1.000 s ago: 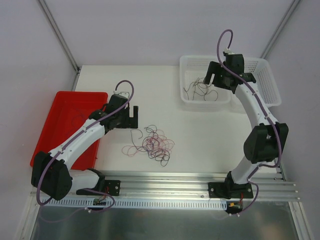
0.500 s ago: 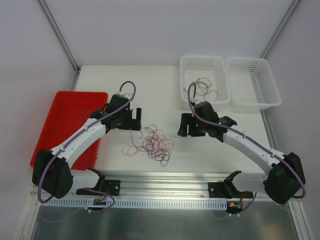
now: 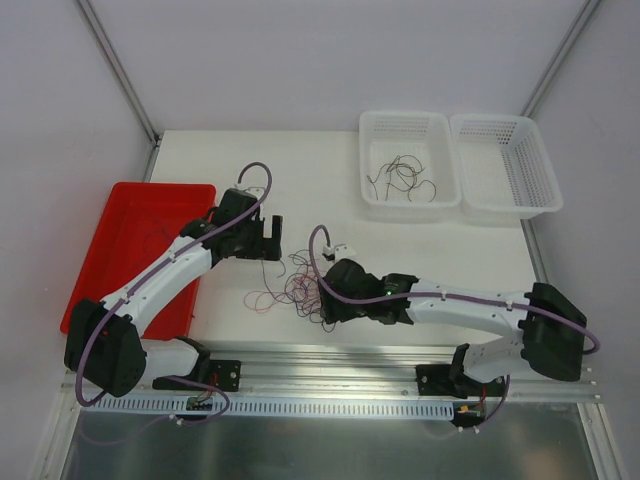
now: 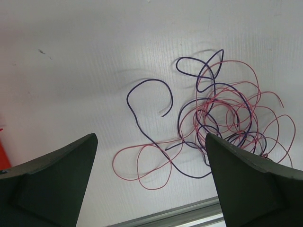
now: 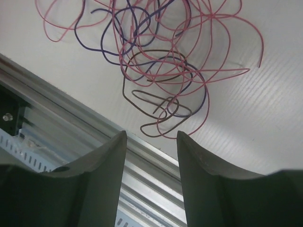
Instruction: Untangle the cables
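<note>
A tangle of thin purple, pink-red and dark brown cables [image 3: 308, 288] lies on the white table near its front edge. It shows in the left wrist view [image 4: 222, 113] and in the right wrist view [image 5: 161, 66]. My left gripper [image 3: 266, 238] hangs open and empty just to the upper left of the tangle; its jaws stand wide apart [image 4: 150, 139] above a pink loop. My right gripper [image 3: 328, 300] is low over the tangle's near right side, open and empty [image 5: 151, 136], with a dark brown loop just beyond its tips. Several dark cables [image 3: 403, 178] lie in the left white basket.
A red tray [image 3: 120, 270] sits at the left under my left arm. Two white baskets [image 3: 505, 175] stand at the back right. A metal rail [image 3: 330, 365] runs along the front edge, right below the right gripper [image 5: 71, 118].
My right arm has swung from the left basket down across the table to the near side of the tangle. My left gripper has stayed almost still.
</note>
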Robot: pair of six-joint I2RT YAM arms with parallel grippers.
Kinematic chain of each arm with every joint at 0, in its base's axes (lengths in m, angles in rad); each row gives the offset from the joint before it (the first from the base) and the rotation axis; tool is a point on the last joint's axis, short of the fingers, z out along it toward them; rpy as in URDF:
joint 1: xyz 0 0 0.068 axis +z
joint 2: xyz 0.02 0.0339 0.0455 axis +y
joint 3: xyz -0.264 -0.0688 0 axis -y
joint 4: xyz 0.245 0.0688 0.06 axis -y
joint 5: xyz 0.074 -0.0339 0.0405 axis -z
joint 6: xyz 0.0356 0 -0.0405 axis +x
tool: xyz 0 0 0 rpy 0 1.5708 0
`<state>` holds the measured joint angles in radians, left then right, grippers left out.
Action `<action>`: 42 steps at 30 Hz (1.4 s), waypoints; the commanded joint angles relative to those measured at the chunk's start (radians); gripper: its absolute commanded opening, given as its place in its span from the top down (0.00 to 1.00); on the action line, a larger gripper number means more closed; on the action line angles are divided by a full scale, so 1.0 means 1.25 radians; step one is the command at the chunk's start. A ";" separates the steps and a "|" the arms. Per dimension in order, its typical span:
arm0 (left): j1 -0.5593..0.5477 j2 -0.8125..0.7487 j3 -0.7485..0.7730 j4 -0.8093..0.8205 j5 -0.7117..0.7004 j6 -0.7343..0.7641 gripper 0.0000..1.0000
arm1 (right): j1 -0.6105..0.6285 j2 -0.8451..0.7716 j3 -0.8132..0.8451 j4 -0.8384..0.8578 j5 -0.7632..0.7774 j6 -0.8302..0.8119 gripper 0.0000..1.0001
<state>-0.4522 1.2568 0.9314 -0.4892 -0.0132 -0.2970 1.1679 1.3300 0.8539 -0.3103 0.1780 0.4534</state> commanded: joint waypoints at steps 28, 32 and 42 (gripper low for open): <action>-0.006 0.012 -0.004 0.006 0.003 0.017 0.01 | -0.188 -0.007 0.094 -0.059 -0.023 -0.085 0.95; -0.006 0.012 -0.004 0.006 0.006 0.018 0.01 | -0.303 0.005 0.092 -0.090 -0.095 -0.084 0.73; -0.006 0.014 -0.003 0.006 0.030 0.017 0.01 | -0.269 -0.083 0.155 -0.221 0.086 -0.154 0.47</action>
<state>-0.4522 1.2697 0.9226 -0.4896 -0.0105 -0.2947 0.7750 1.2968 0.9897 -0.5488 0.2314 0.3012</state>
